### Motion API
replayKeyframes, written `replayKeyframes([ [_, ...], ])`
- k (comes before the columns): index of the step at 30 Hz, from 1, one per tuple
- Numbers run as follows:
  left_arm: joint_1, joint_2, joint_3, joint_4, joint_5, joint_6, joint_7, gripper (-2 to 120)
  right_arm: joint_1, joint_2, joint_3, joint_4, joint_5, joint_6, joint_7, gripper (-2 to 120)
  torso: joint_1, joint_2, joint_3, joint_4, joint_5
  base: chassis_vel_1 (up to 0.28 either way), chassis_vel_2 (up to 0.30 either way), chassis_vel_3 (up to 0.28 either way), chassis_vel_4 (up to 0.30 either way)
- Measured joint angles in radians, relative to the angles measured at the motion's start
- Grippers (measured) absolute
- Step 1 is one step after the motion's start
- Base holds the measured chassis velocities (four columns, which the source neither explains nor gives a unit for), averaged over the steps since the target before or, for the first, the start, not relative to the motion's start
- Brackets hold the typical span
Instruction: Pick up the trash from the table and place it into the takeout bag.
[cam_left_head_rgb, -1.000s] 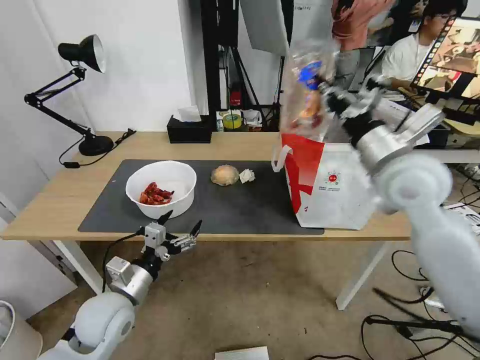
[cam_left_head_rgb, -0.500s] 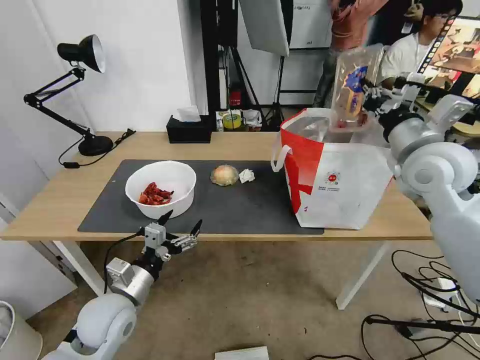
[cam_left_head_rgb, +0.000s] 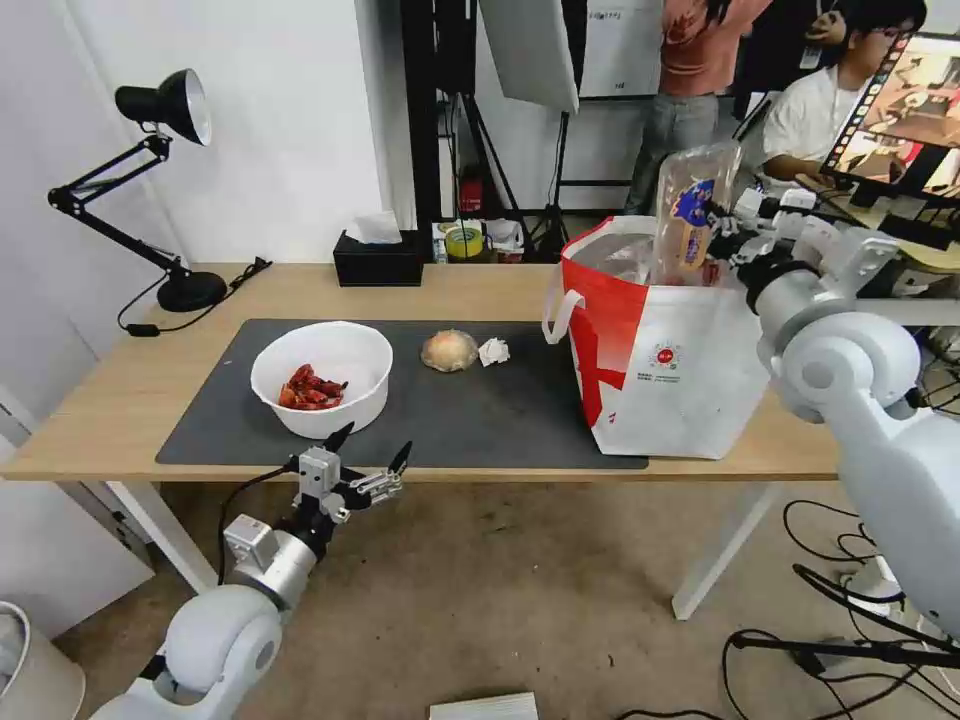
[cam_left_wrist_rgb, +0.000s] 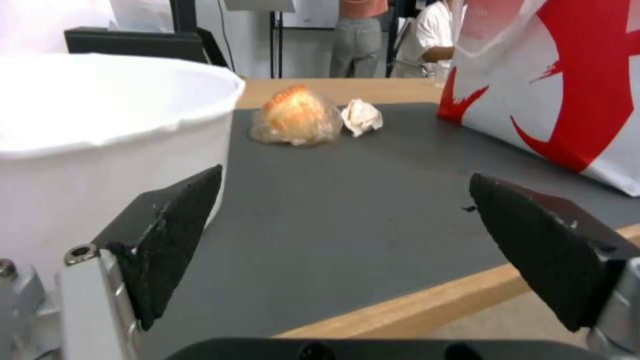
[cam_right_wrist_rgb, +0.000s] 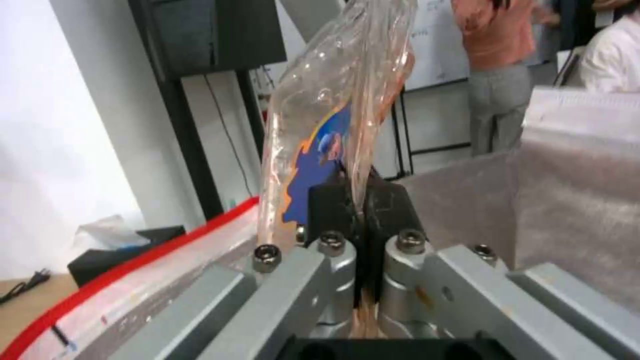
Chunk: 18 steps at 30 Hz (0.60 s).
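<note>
While the right gripper (cam_left_head_rgb: 722, 232) pinches the clear plastic package (cam_left_head_rgb: 690, 212), apparently upright, above the red-and-white takeout bag (cam_left_head_rgb: 665, 365), the left gripper (cam_left_head_rgb: 370, 462) hangs wide open before the bench (cam_left_head_rgb: 120, 400).

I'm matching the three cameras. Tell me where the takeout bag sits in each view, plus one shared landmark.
Head view: the bag stands on the table's right end, partly on the mat.
Left wrist view: the bag rises beyond the open left gripper, on the mat's right end.
Right wrist view: its foil lining lies behind the right gripper.
Shared landmark: the bag's red edge.
</note>
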Motion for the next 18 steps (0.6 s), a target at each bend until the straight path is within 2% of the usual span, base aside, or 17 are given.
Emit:
replayKeyframes([
  [14, 0.0, 0.001, 0.005, 0.003, 0.008, 0.005, -0.001, 100, -0.03, 0.026, 0.002, 0.024, 0.015, -0.013, 0.023, 0, 0.0, 0.0, 0.0, 0.0, 0.0, 0.0, 0.0, 0.0, 0.0],
  [18, -0.003, 0.001, 0.007, 0.003, 0.008, 0.006, -0.002, 100, -0.039, 0.027, 0.01, 0.034, 0.039, -0.033, 0.039, 8, 0.0, 0.0, 0.0, 0.0, 0.0, 0.0, 0.0, 0.0, 0.0],
])
